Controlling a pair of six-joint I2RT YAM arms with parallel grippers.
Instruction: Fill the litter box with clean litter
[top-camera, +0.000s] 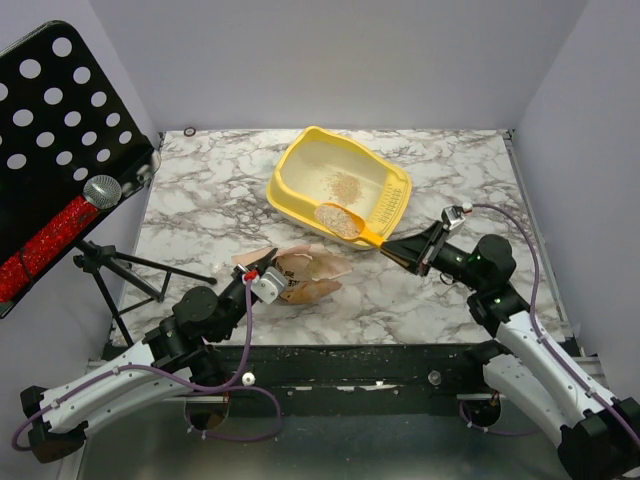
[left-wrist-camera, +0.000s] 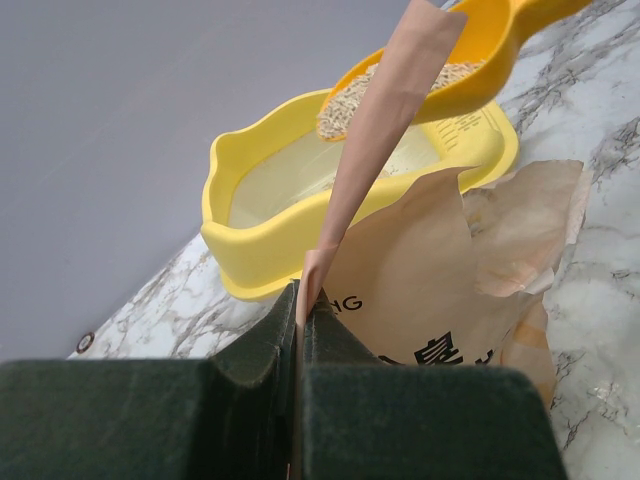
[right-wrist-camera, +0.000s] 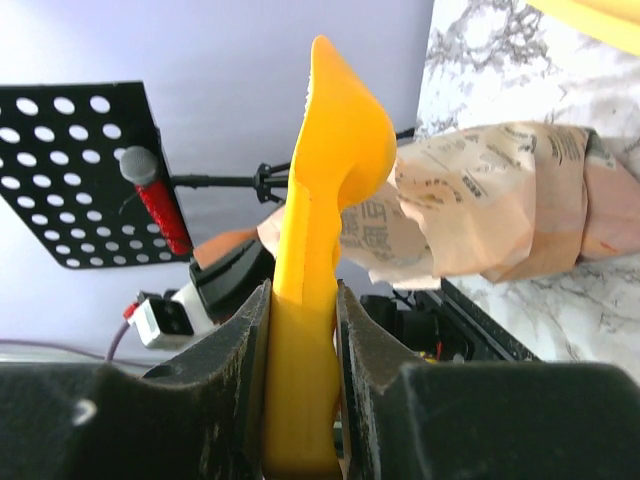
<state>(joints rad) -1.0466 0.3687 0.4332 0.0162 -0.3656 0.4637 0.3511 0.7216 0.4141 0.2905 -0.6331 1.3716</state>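
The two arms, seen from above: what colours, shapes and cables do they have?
The left arm and right arm have white links with black joints. A thin purple cable runs along each. The left gripper and right gripper are dark and wedge-shaped.

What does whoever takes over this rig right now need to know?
Left gripper: shut on the top edge of the bag, which sits on the table in front of the litter box.
Right gripper: shut on the handle of the scoop, which is loaded and over the box's near rim.
Done: a small patch of litter in the box.
Left: tip this scoop in, then likely many more, since most of the box floor is bare.
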